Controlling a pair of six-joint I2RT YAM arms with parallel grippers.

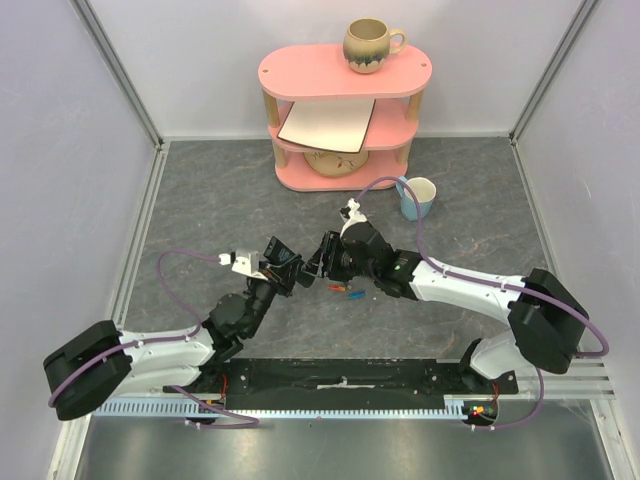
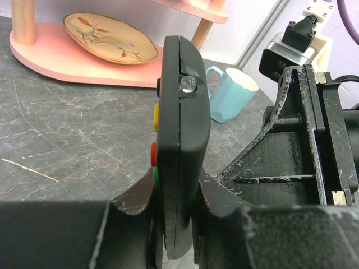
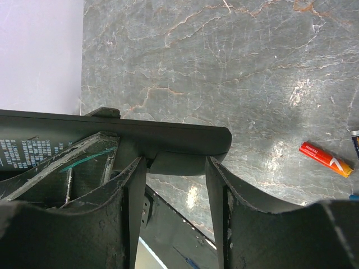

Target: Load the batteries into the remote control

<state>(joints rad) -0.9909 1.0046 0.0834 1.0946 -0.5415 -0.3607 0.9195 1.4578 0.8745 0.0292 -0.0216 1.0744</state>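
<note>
The black remote control (image 2: 180, 140) stands on edge in the left wrist view, with coloured buttons on its left side. My left gripper (image 2: 176, 224) is shut on its lower end and holds it above the table. My right gripper (image 3: 175, 168) is part shut. Its fingers stand either side of a grey raised piece (image 3: 176, 162) on the back of the remote (image 3: 140, 137). In the top view the two grippers meet at mid-table, left (image 1: 287, 268) and right (image 1: 322, 262). A red-orange battery (image 3: 325, 158) and a blue one (image 3: 355, 143) lie on the table, just right of the grippers (image 1: 345, 292).
A pink shelf (image 1: 340, 120) stands at the back with a brown mug (image 1: 370, 45) on top, a white board and a patterned plate (image 2: 109, 38). A light blue mug (image 1: 418, 197) stands right of it. A black strip (image 1: 340, 378) runs along the near edge.
</note>
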